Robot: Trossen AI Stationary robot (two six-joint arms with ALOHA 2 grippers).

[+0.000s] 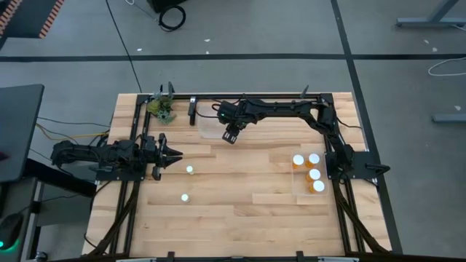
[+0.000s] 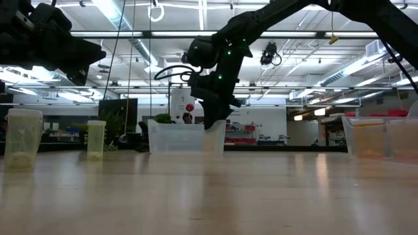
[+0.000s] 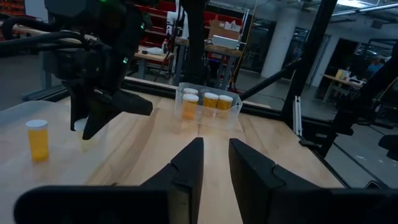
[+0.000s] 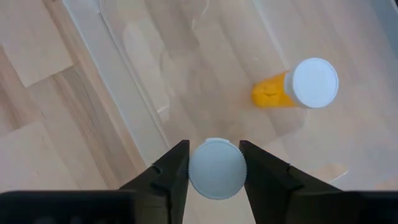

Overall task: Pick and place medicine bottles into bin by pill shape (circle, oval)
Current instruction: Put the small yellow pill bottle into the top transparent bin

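Bottles, amber with white caps, sorted between two clear bins on a wooden table [image 1: 240, 211]. Right gripper [image 4: 215, 167]: clenched on the cap of one bottle [image 4: 216, 169], carried upright over the clear bin [image 1: 211, 125] at the far edge of the table, between the two arms; the grip by the cap keeps the bottle hanging straight so it can be lowered to stand inside. One bottle [image 4: 298, 84] stands in that bin already, just beside the spot below the held one, so a drop point clear of it looks needed. Second clear bin [image 1: 300, 191] near the right arm's base holds four bottles [image 1: 312, 172] grouped close, presumably the other pill shape. Two bottles [image 1: 187, 183] stand loose on the open table near the left arm, well apart from both bins, apparently waiting to be sorted. Left gripper [image 3: 214, 163]: partly open and empty, held above the table at the left side facing across the board, idle while the right arm works. Pill shapes inside the bottles cannot be made out.
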